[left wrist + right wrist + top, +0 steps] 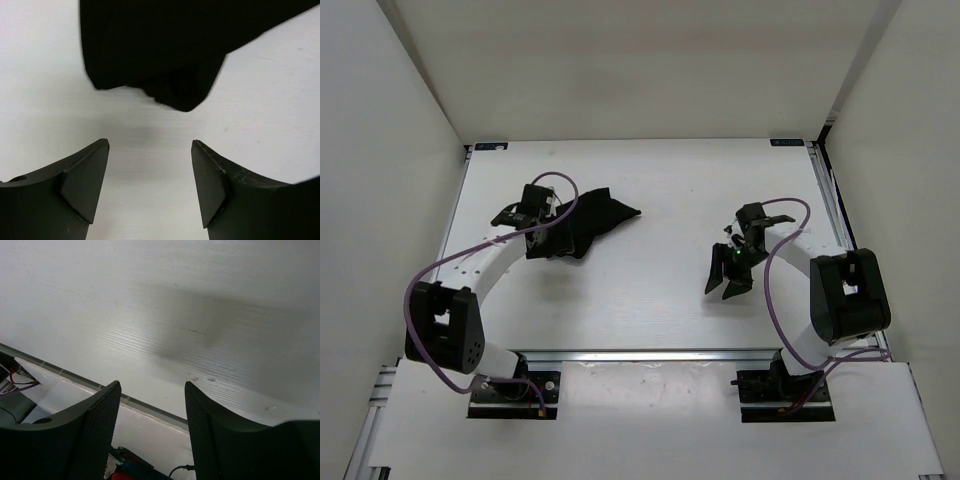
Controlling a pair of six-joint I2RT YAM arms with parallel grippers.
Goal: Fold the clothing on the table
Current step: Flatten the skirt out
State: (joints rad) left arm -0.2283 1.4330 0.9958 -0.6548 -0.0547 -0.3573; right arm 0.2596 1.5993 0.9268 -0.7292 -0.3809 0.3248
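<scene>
The white table [650, 310] fills most of the overhead view, and nearly all of it is bare. The clothing [592, 218], a black garment, lies on the far-left part of it. It is a crumpled heap, not spread flat, with one pointed corner reaching out to the right. I judge that is why my two arms are set so unevenly: the work begins on the left, where the fabric is, and no fold has been made yet.

My left arm [490, 265] curves up from its base and reaches forward to the garment's left side, wrist tipped down. My left pincer [150, 146] hovers over bare table just beside the fabric's near edge, its fingers wide apart with nothing between them. The rounded hem lies just ahead of the tips, not touching them. To me it looks lined up to go for that edge.

My right arm [842, 298] is folded back on itself, elbow high, well apart from the garment. My right pincer [722, 288] points down toward the near rail [75, 376], also spread wide and empty. I would guess it is waiting for a corner to share.
</scene>
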